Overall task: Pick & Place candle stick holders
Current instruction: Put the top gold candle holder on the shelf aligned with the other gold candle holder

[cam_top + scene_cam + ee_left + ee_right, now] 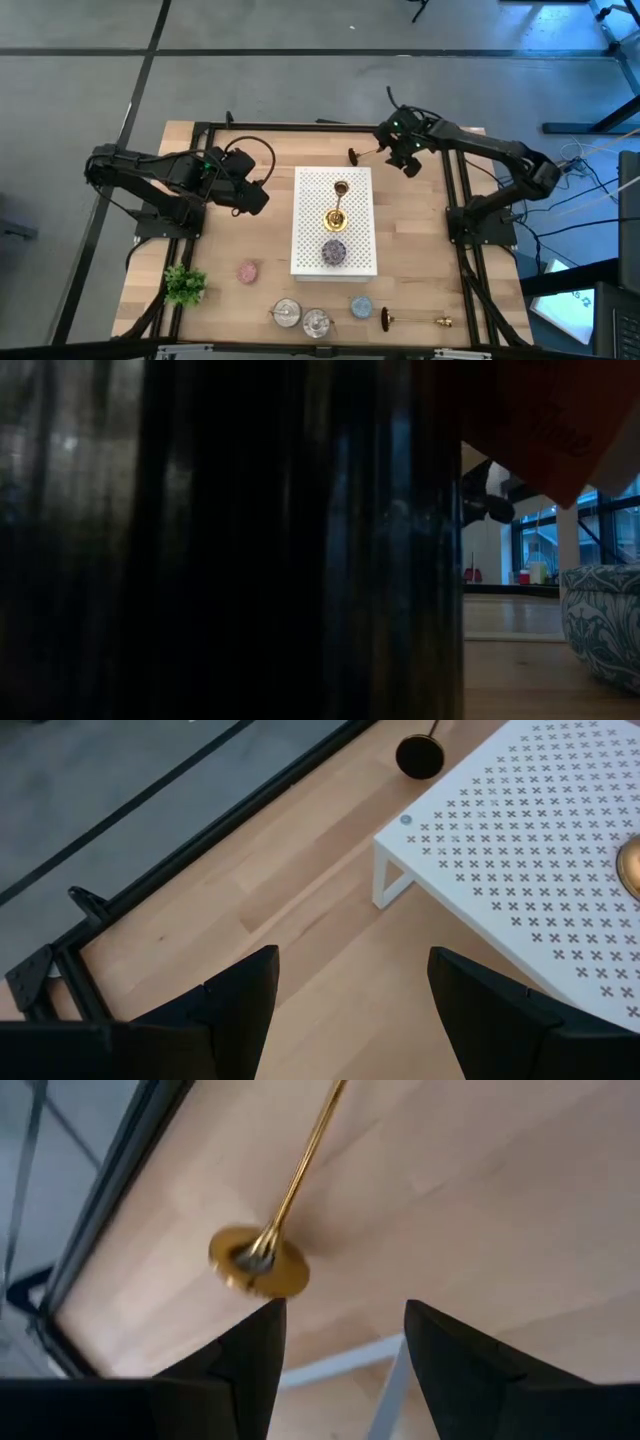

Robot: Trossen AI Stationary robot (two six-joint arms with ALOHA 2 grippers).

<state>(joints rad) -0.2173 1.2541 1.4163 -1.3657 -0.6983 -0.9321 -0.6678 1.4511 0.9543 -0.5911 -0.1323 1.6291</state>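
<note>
One gold candlestick stands upright by its base on the white perforated stand. A second candlestick lies on its side on the wood by the far edge, its dark base underside toward the left. In the right wrist view its gold base and stem show beyond my fingers. A third candlestick lies on its side near the front edge. My right gripper is open just right of the second candlestick and touches nothing. My left gripper is open and empty above the wood, left of the stand.
A purple disc lies on the stand. A pink disc, a green plant, two glass pots and a blue disc sit along the front. Something dark close to the camera blocks most of the low view.
</note>
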